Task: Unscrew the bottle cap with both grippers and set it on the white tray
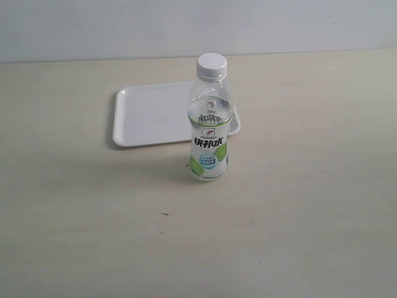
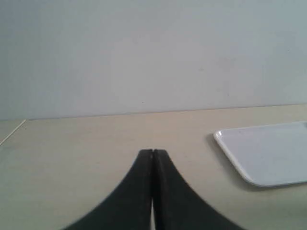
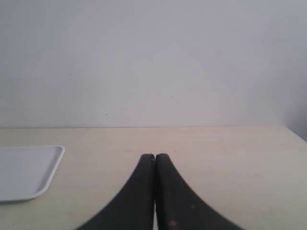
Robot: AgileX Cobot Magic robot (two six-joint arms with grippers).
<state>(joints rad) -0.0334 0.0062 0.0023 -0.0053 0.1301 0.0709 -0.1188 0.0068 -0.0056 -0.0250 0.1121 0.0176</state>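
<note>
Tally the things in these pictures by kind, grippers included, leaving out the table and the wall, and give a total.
bottle: 1
bottle cap: 1, on the bottle
white tray: 1
grippers: 2, the left gripper and the right gripper, both shut and holding nothing
Total: 5

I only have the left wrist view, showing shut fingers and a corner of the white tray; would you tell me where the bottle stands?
Observer: The bottle stands upright on the table, just in front of the near right corner of the tray in the exterior view.
Operator: Thank you. Is its cap on?
Observer: Yes, the white cap sits on the neck.
Operator: And the right arm?
Observer: The right gripper has its fingers shut on nothing, and its camera shows no bottle.
</note>
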